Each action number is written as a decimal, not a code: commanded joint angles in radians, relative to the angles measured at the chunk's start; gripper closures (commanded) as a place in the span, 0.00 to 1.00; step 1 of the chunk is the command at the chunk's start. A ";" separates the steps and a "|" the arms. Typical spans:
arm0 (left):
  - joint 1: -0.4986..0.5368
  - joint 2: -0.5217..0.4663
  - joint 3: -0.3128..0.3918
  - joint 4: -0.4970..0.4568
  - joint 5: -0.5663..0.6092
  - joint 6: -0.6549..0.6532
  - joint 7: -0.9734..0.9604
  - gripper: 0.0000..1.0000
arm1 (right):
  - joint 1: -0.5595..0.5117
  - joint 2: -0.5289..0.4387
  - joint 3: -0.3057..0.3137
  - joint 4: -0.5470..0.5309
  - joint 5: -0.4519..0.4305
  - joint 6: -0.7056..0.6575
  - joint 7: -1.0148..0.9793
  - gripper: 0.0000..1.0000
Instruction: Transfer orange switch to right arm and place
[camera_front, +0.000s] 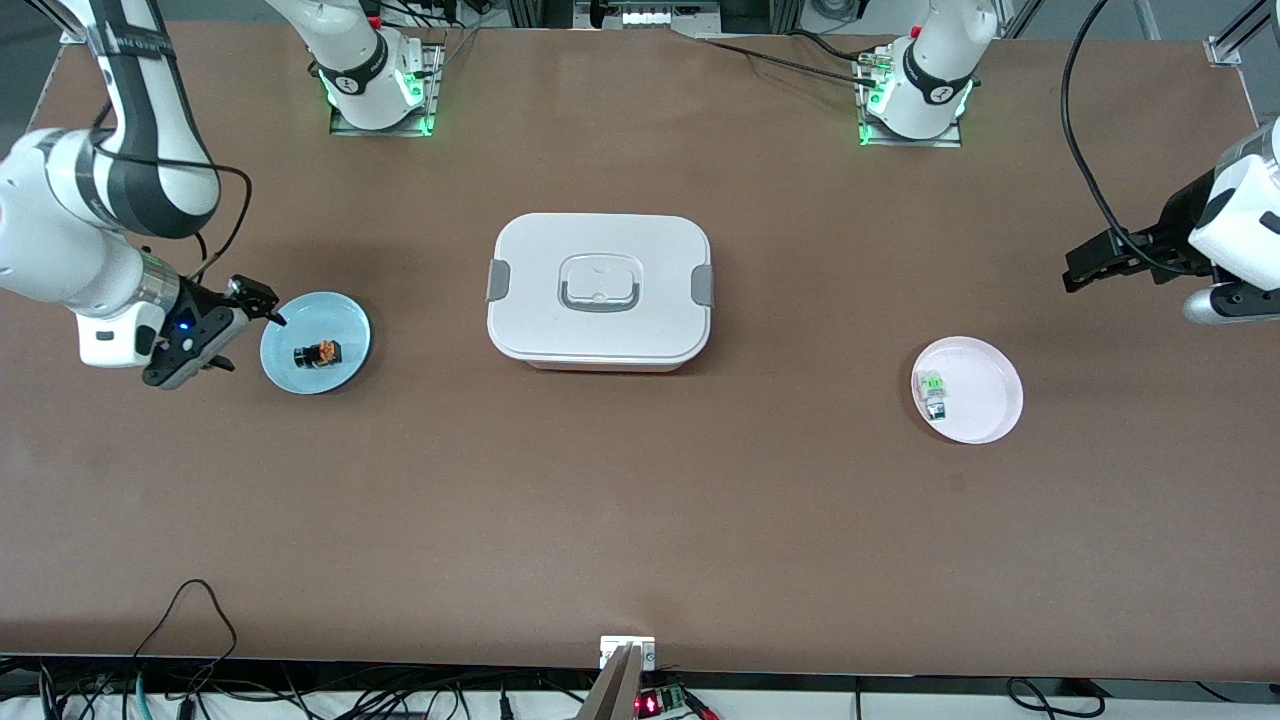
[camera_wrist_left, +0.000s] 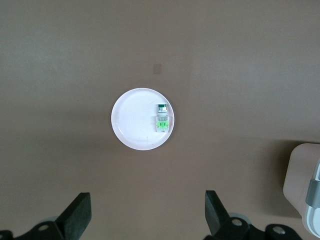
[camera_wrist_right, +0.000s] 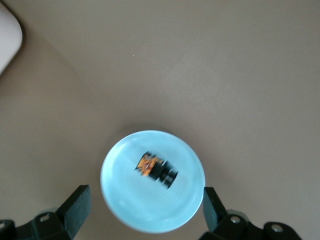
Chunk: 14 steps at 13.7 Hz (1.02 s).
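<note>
We find the orange switch lying on its side in the blue plate toward the right arm's end of the counter, its long axis running along the counter. The right gripper hovers beside the plate, jaws spread and empty. The left gripper, jaws also spread, waits well apart above the pink plate.
</note>
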 joint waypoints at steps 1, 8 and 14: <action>0.000 -0.014 0.004 -0.008 -0.007 0.029 0.044 0.00 | 0.009 -0.039 0.009 0.087 -0.047 -0.161 0.224 0.00; 0.029 -0.004 0.003 0.006 -0.015 0.053 0.067 0.00 | 0.059 -0.157 0.003 0.280 -0.111 -0.466 0.545 0.00; 0.026 0.006 -0.008 0.024 -0.012 0.050 0.067 0.00 | 0.082 -0.215 0.015 0.355 -0.118 -0.534 0.891 0.00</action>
